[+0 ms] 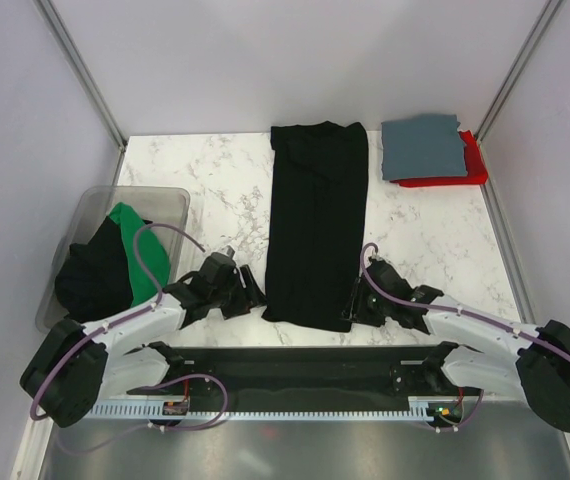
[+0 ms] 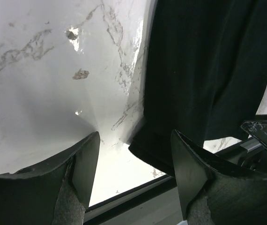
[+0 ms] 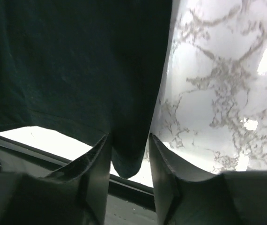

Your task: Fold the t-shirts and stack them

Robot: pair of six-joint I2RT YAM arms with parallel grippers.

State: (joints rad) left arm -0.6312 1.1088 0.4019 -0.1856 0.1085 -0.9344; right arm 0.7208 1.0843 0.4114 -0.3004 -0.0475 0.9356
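Lying between right jaws: t-shirt corner (image 3: 129, 157)

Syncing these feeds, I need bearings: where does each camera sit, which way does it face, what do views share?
Top external: above and behind the arms, looking down at the table; both arms show, left gripper and right gripper flanking the black t-shirt.
Left wrist: on the left arm, facing down past its own fingers at the shirt's near left corner.
Right wrist: on the right arm, facing down; the shirt's near right corner lies between its own fingers.
Shared: all show the black t-shirt's near hem.
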